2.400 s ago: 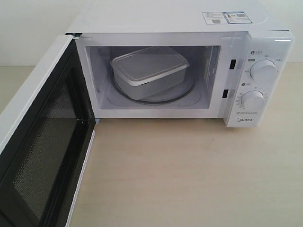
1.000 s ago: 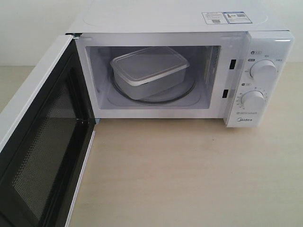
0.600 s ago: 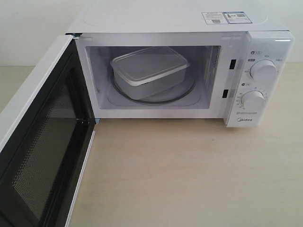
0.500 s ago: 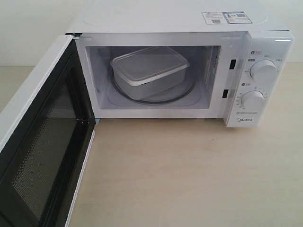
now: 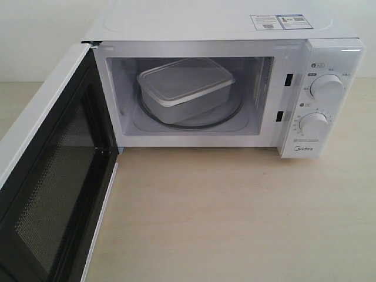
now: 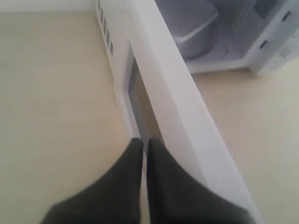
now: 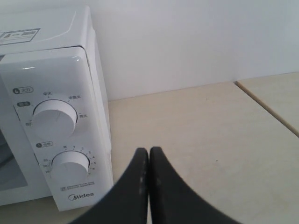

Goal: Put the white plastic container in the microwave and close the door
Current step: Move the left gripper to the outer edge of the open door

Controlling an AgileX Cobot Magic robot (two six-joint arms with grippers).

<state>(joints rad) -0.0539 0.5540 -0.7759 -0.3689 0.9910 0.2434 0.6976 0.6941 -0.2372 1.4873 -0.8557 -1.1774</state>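
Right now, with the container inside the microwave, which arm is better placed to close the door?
Left, probably. The left fingers, shut, are close to the outer face of the open door, ready to push it. The right fingers, shut, are by the dials, on the side away from the door.

White microwave point(image 5: 205, 26), dark mesh-patterned door point(image 5: 50, 194)
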